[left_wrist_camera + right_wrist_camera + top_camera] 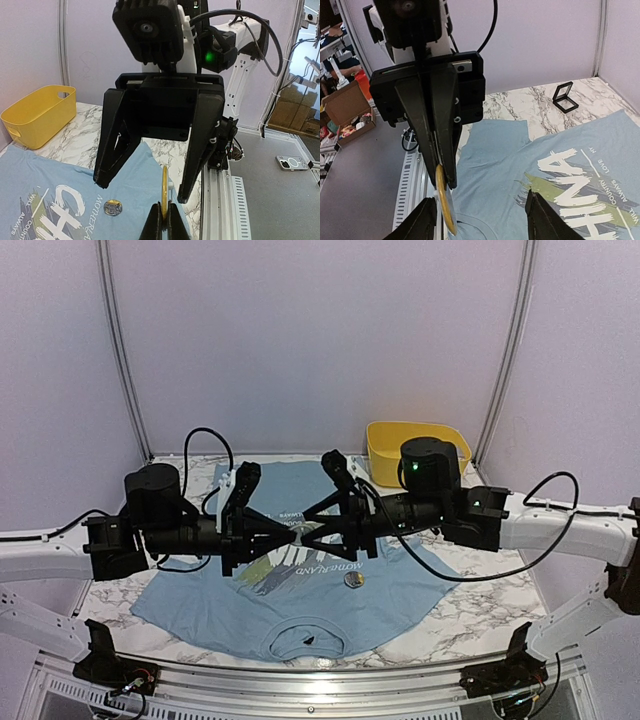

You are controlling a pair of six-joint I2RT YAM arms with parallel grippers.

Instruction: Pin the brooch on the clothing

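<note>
The light blue T-shirt point(300, 612) with white lettering and green streaks lies flat on the marble table; it also shows in the left wrist view point(45, 200) and the right wrist view point(520, 165). My left gripper point(292, 531) point(163, 226) is shut on a gold round brooch point(164, 192), held edge-on above the shirt. My right gripper point(312, 531) point(482, 222) is open, tip to tip with the left, its fingers point(107, 170) on either side of the brooch point(445, 205) without touching it. A second small round piece point(352, 580) point(112, 207) lies on the shirt.
A yellow bin point(415, 445) point(37, 115) stands at the back right of the table. A small open black box point(565, 97) sits on the marble beyond the shirt's sleeve. A small dark item point(310, 640) lies at the shirt's collar. Metal rail along the near edge point(220, 200).
</note>
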